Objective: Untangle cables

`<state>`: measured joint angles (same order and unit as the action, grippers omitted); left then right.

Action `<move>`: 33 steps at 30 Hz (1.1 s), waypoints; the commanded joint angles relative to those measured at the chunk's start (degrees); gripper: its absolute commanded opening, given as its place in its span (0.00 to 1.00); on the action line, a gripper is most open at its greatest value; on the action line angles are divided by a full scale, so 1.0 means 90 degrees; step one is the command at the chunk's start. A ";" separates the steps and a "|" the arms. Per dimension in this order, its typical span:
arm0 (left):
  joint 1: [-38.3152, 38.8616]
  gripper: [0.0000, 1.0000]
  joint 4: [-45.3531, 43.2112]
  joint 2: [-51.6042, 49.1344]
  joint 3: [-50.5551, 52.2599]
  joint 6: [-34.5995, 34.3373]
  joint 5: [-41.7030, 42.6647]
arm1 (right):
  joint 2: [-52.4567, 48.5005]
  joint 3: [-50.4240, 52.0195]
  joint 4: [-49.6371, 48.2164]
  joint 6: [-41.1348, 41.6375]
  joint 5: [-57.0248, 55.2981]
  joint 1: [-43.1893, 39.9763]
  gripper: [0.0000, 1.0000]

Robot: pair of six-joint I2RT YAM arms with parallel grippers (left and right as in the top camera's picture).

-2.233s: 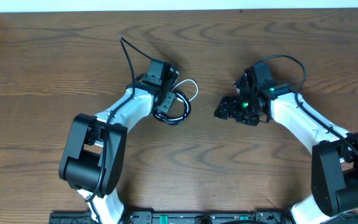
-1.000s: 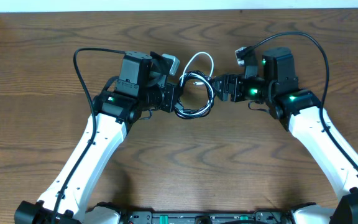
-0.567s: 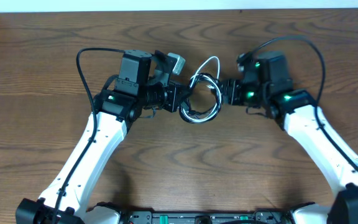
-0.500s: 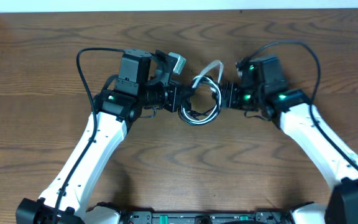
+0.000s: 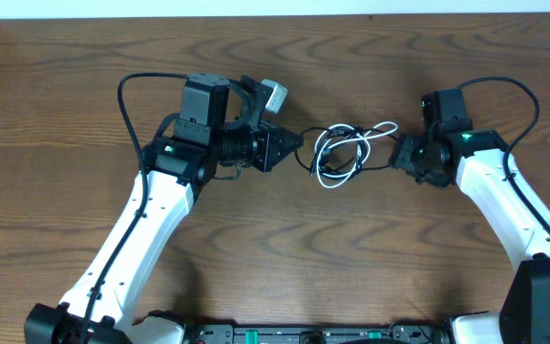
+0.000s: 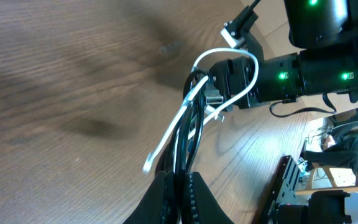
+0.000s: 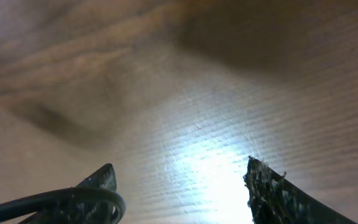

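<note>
The cables, one black and one white, form a loose tangle (image 5: pixel 342 153) held above the wood table between my two grippers. My left gripper (image 5: pixel 297 143) is shut on black strands of the tangle; in the left wrist view its fingers (image 6: pixel 166 196) pinch them at the bottom edge. The cables (image 6: pixel 194 118) run up from there, and the white cord (image 6: pixel 229 56) loops over the top. My right gripper (image 5: pixel 396 161) is at the tangle's right end. In the right wrist view its fingers (image 7: pixel 272 193) stand wide apart, and a black cord (image 7: pixel 55 199) arches over the left finger.
Thick black arm cables (image 5: pixel 127 115) loop behind each wrist. The table's far edge meets a white wall (image 5: pixel 275 8). The robot base rail (image 5: pixel 304 334) runs along the near edge.
My right arm has drawn back to the right. The tight coil between the grippers has stretched into a longer, looser tangle that sits further right. My left gripper has risen.
</note>
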<state>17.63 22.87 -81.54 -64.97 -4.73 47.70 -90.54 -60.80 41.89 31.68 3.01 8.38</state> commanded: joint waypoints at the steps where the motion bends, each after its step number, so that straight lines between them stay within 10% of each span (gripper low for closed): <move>1: -0.0073 0.07 -0.0024 0.0165 -0.0102 -0.0032 -0.0221 | -0.0049 -0.0029 0.0194 -0.0221 -0.0304 -0.0240 0.63; 10: -0.0046 0.08 0.0381 0.0051 -0.0092 -0.0027 -0.1212 | -0.0049 -0.0029 0.0634 -0.0750 0.0379 -0.0619 0.54; 15: 0.0131 0.08 0.0605 -0.0211 0.0112 -0.0027 -0.1212 | -0.0049 -0.0029 0.0692 -0.0947 0.0809 -0.0544 0.01; 22: 0.0505 0.07 0.0644 -0.0758 0.0124 -0.0007 -0.1214 | -0.0049 -0.0029 0.0741 -0.1460 0.1435 -0.0544 0.08; 33: 0.0627 0.08 0.0549 -0.1098 0.0124 -0.0007 -0.1775 | -0.0061 -0.0024 -0.0437 -0.2178 0.3359 -0.0277 0.61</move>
<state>23.35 27.92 -90.96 -64.84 -4.71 35.99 -90.54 -60.80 39.77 15.81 25.82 4.12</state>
